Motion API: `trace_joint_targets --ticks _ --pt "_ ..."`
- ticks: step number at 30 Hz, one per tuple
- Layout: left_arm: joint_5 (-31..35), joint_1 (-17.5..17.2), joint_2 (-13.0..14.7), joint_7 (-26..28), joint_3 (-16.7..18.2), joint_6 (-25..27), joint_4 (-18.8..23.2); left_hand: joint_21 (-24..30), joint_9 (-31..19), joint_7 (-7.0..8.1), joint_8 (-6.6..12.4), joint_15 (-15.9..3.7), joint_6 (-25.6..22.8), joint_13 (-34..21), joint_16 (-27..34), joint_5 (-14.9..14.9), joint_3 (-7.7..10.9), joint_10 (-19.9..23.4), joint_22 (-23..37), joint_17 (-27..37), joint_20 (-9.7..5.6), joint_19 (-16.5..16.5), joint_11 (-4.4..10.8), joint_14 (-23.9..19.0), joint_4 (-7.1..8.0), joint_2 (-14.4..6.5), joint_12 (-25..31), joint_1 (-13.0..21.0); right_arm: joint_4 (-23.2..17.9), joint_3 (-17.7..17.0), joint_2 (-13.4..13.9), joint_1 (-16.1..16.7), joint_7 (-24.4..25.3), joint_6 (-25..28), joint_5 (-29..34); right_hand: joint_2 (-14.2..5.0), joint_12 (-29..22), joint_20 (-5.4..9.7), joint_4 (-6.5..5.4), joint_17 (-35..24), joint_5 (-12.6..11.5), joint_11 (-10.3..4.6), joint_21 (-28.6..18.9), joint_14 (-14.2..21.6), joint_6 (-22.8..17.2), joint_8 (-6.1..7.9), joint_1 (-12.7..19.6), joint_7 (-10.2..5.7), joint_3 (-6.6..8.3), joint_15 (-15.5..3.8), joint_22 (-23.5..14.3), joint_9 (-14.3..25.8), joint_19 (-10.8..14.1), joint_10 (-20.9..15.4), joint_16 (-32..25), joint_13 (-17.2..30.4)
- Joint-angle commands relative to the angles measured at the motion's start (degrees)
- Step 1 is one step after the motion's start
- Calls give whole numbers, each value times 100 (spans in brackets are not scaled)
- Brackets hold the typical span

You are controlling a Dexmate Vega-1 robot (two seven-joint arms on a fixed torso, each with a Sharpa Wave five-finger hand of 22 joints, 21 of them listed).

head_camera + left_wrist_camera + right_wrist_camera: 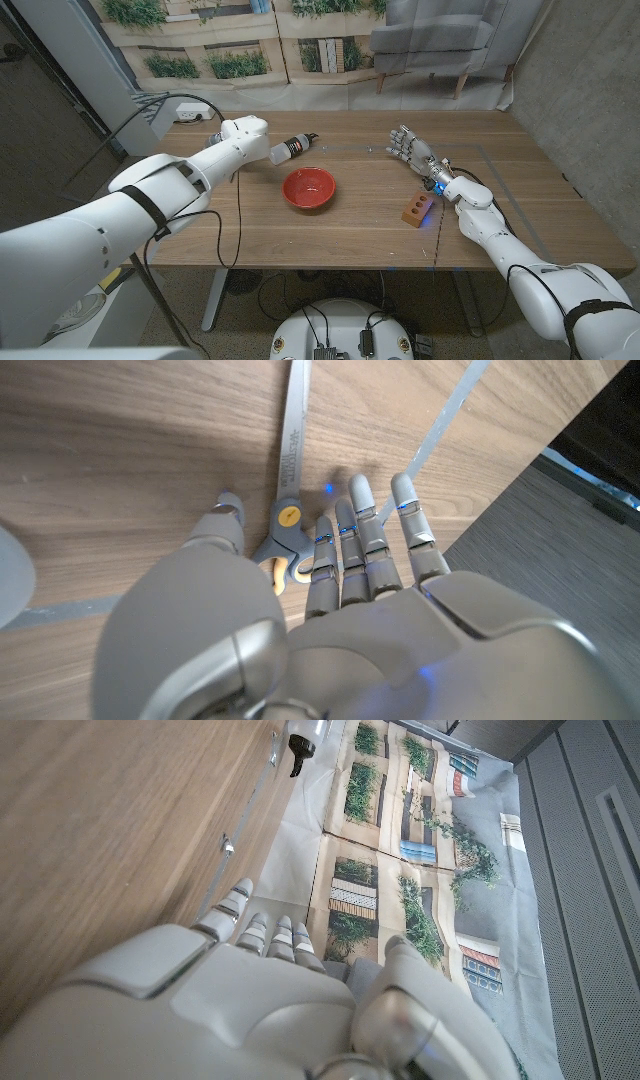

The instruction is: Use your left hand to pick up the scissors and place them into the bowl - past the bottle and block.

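The scissors [289, 480] are seen flat on the desk [360, 235]: closed silver blades, a yellow pivot screw, grey handles lined with yellow. They are reached by the left hand [330, 610], fingers spread over the handles, nothing clamped. One red bowl [308, 188], one bottle [292, 149] on its side and one block [417, 210] are counted. The right hand [413, 152] is held apart, empty.

A grey armchair [440, 40] is printed on the cloth behind the wooden table [560, 215].
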State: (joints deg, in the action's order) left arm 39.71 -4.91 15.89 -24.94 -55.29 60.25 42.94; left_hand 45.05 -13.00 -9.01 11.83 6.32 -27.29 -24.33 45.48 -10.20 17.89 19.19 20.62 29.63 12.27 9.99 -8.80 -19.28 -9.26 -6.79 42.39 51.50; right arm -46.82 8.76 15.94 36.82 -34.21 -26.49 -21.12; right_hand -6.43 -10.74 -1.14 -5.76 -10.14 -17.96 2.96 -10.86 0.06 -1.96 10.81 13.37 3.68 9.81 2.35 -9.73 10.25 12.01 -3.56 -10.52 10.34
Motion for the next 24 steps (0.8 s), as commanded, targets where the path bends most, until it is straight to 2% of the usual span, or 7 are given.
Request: trace_joint_targets --ticks 1,7,15,24 --pt "412 292 -519 116 -532 -362 -1124 52 -18 -338 18 -27 -40 -34 32 8 38 51 34 9 10 18 22 -48 2 0 46 82 394 -51 -89 -193 -126 -168 6 7 -10 5 -1 -16 -24 -10 -30 40 -58 10 1 13 -2 40 -15 23 58 -51 -27 12" --pt "334 387 -757 378 -494 -553 -1640 107 -31 -337 51 -88 -159 -53 87 0 62 191 58 14 9 22 75 -188 15 -24 121 118 507 -67 -107 -276 -166 -229 45 6 -10 6 0 -16 -26 -12 -30 41 -57 10 -4 16 -3 37 -15 24 61 -52 -27 12" --pt "61 422 -908 787 -396 -901 -2105 273 -53 -332 78 -207 -318 -98 176 -11 118 355 113 28 6 157 164 -407 -6 -26 229 244 523 -70 -107 -317 -159 -232 98 4 -10 5 2 -16 -28 -7 -34 49 -58 10 -9 16 -4 34 -15 24 74 -55 -29 12" --pt "-215 414 -859 920 -571 -1213 -2251 364 -70 -332 60 -223 -356 -134 157 -15 157 359 118 15 9 189 160 -456 17 -31 260 297 661 -67 -153 -412 -155 -280 141 3 -11 5 5 -16 -31 -4 -35 49 -62 11 -13 15 -5 39 -15 23 80 -59 -27 12"
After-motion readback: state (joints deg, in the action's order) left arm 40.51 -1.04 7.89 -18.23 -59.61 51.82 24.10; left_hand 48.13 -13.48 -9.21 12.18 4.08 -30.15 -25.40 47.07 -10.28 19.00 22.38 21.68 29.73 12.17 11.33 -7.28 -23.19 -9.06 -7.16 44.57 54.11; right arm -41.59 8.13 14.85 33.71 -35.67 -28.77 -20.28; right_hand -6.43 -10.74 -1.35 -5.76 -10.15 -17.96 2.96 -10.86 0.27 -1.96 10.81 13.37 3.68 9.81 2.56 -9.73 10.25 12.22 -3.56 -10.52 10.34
